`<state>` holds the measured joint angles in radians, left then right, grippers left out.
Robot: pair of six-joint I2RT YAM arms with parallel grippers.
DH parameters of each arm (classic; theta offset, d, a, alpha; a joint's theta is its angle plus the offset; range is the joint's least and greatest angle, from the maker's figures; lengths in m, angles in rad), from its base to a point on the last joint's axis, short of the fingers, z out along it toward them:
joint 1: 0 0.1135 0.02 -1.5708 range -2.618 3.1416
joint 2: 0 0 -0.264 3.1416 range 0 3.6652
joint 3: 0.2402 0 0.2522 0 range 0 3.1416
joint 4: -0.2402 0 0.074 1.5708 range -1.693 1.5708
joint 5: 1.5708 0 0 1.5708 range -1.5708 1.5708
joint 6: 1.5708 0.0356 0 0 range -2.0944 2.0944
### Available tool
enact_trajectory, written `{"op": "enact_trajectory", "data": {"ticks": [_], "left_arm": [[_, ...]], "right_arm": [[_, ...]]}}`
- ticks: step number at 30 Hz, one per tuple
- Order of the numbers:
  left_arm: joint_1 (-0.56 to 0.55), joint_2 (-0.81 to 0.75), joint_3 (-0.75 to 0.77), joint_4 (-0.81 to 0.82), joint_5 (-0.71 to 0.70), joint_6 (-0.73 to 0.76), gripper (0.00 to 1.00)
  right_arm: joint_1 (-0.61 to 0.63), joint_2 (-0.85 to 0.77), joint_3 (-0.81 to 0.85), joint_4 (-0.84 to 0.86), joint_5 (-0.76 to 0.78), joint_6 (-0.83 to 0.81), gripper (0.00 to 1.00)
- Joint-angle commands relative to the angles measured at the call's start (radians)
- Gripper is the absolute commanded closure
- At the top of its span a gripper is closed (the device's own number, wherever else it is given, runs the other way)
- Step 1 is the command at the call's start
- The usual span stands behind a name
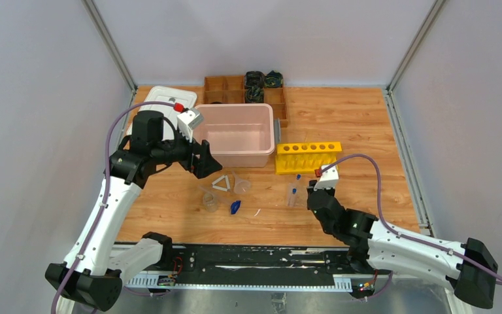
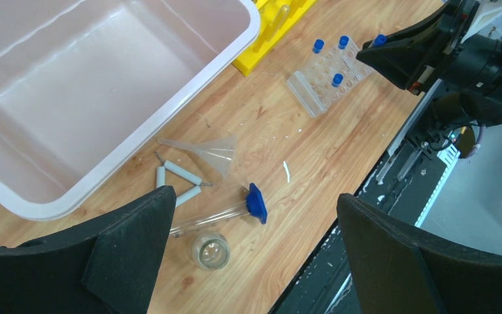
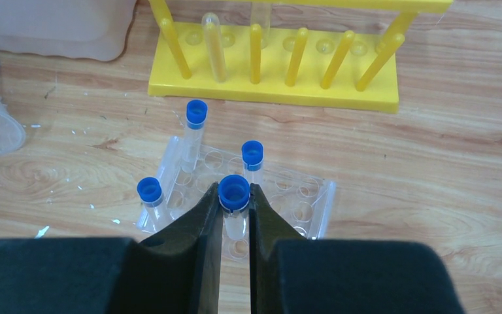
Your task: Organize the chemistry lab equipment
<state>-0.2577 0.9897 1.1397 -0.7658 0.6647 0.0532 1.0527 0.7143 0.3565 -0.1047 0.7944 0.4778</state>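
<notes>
Pink tub [image 1: 235, 108], white lid [image 1: 163, 97], wooden divided tray [image 1: 225, 84]

The top camera looks down on the whole table [image 1: 353, 118] from behind. Both wrist cameras look down closely; all three share the clear tube rack [image 1: 292, 195].

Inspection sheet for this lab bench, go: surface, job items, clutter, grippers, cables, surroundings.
Surface: wooden table, scuffed.
Job's things: clear rack holding three capped tubes; yellow rack; funnel, white triangle, beaker and fallen tube scattered beside pink tub.
Clutter: wooden box with dark bundles; white lid.
Grippers: left gripper open above the scattered glassware; right gripper shut on a fourth tube at the clear rack.
Cables: purple cables arching over both arms.
Surroundings: grey walls, metal frame posts.
</notes>
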Motion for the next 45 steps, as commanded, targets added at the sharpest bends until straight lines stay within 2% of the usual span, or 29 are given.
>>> {"op": "enact_trajectory", "data": {"ticks": [1,12,23,45], "left_arm": [[-0.003,-0.015,0.011,-0.004,-0.014,0.011,0.00],[-0.003,-0.009,0.013,-0.005,-0.019,0.018,0.00],[-0.003,-0.011,0.012,-0.005,-0.037,0.025,0.00],[-0.003,-0.005,0.022,-0.005,-0.068,0.023,0.00]], "right_arm": [[-0.008,0.026,-0.038,0.120,0.030,0.005,1.00],[-0.008,0.083,-0.068,0.204,-0.054,0.028,1.00],[-0.008,0.108,-0.102,0.200,-0.042,0.056,1.00],[-0.007,0.014,-0.134,0.141,-0.002,0.046,1.00]]}}
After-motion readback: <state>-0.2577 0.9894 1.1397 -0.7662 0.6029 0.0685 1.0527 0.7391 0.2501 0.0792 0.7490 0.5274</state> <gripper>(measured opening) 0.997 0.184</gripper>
